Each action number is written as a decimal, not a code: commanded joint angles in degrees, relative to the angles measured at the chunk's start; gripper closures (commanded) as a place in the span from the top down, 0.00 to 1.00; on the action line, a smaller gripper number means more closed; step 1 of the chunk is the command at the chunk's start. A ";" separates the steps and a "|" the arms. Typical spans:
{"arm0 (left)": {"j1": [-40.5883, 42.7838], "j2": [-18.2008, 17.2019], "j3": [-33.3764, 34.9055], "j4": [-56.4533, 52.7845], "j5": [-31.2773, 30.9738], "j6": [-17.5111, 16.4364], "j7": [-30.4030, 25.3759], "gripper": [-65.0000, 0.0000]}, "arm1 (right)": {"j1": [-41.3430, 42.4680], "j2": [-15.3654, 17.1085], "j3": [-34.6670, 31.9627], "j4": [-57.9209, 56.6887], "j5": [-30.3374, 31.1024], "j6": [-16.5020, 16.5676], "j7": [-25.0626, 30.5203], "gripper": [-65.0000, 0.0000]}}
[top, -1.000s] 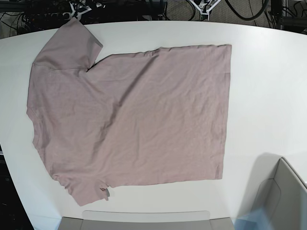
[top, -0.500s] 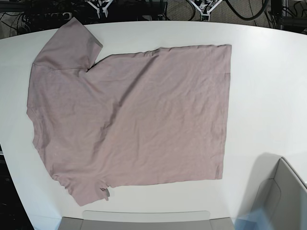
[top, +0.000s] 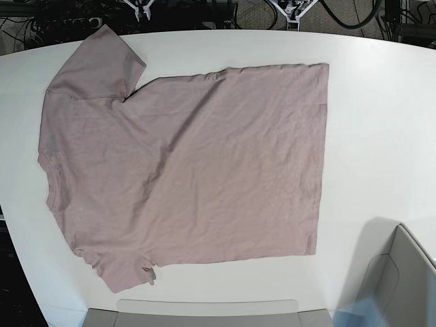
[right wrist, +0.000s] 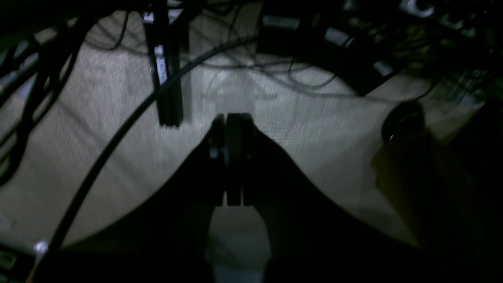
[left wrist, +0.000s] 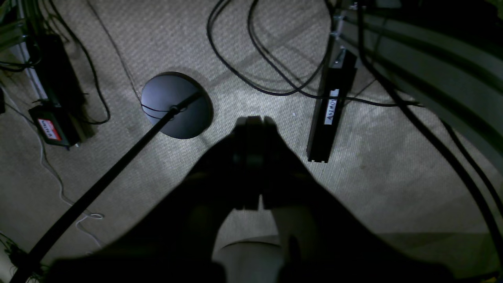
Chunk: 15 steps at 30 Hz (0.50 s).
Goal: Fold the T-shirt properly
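The mauve-pink T-shirt (top: 191, 163) lies spread flat on the white table (top: 381, 122) in the base view. Its collar end is at the left, its hem at the right, one sleeve (top: 102, 65) at the top left and the other sleeve (top: 126, 269) bunched at the bottom left. Both grippers are off the table, behind its far edge. My left gripper (left wrist: 254, 120) is shut and empty over the carpet floor. My right gripper (right wrist: 232, 116) is shut and empty too, also over the floor. Neither touches the shirt.
A grey box (top: 402, 279) stands at the table's bottom right corner, and a grey tray edge (top: 204, 313) runs along the front. White arm parts (top: 145, 7) (top: 293, 10) show past the far edge. Cables, a round black stand base (left wrist: 177, 104) and a black bar (left wrist: 332, 106) lie on the floor.
The white arm part at the top left of the base view shifted to the right along the far edge. The T-shirt has not moved.
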 commanded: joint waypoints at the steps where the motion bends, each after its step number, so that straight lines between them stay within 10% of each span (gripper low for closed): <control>1: -0.05 -0.84 -0.19 0.04 -0.08 0.38 -0.36 0.00 | -0.48 -0.17 -0.09 1.41 0.11 0.16 0.57 0.00; 15: 11.03 1.01 -1.42 8.57 -0.25 0.03 -4.76 0.00 | -11.90 4.66 -3.60 15.65 0.11 0.16 0.22 0.00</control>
